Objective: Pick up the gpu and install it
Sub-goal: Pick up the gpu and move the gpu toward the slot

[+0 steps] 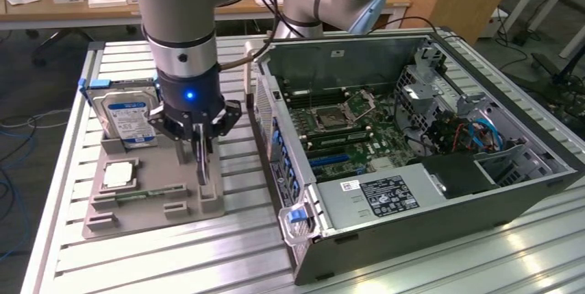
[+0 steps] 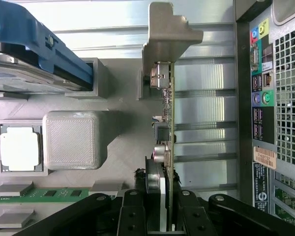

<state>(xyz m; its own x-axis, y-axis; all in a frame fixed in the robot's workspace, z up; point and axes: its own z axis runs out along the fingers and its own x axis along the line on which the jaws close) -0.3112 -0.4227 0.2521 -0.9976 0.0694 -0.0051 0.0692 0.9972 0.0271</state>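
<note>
Currently the work is sitting on a ribbed aluminium table (image 1: pixel 475 266). Wooden desks (image 1: pixel 55 7) are standing behind it in the room, and loose cables are lying on the floor at the exterior view's left.

The gpu (image 1: pixel 200 164) is standing upright on its long edge, at the side of a grey printed holder (image 1: pixel 151 205) that is nearer the computer case. It is showing as a thin dark card seen edge-on. From the wrist camera its green board edge, small connectors and a silvery angled bracket (image 2: pixel 169 34) at the far end are showing. Its lower edge is sitting at the holder's slot block; whether it is seated or just lifted cannot be told.

The gripper (image 1: pixel 198 149) is reaching straight down over the card. Its jaws are standing narrow, and the black fingers (image 2: pixel 188 212) are pressing on either face of the gpu.

Other items are resting in the same holder:
- a hard drive (image 1: pixel 128 117) with a blue-white label, standing at the back
- a square silver chip (image 1: pixel 120 173)
- a green memory stick (image 1: pixel 137 194)

An open computer case (image 1: pixel 429 143) is lying just beside the holder, at the exterior view's right, with its motherboard (image 1: pixel 343 126) exposed. Its perforated rear wall is rising between the card and the board.
</note>
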